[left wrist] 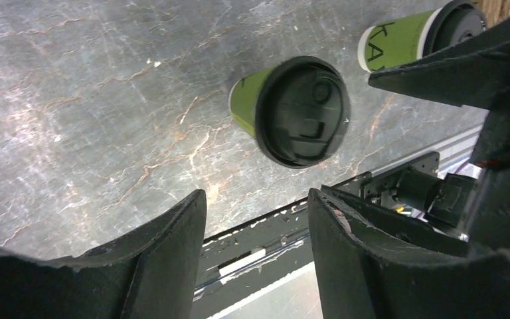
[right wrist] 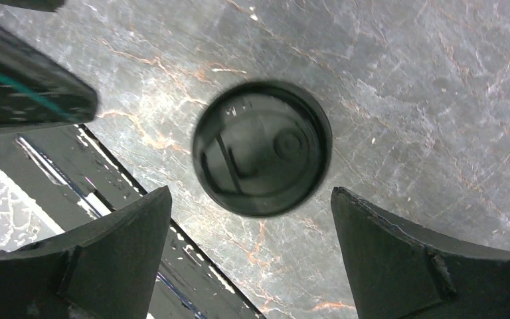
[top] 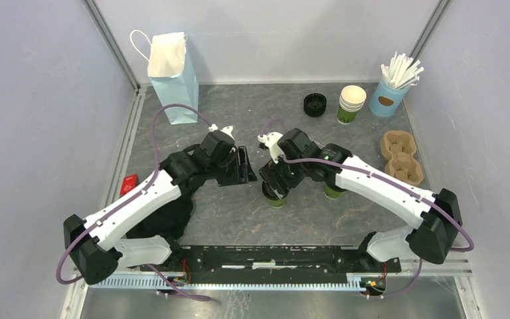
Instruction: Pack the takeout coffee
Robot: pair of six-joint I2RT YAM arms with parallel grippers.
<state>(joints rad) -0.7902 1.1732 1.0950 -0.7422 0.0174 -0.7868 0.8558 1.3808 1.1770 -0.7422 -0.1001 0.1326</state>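
Here's lettering on the far green cup (left wrist: 402, 40), up at the right in the left wrist view: dark capitals run along its side, "KA" reads clearly, and what follows can't be made out. The near cup (left wrist: 244, 106) has a black lid (left wrist: 303, 111) with raised marks, too blurred to read.

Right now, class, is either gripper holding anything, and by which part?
Nothing is held: the right gripper is open above a cup, not touching; the left gripper is open, empty.
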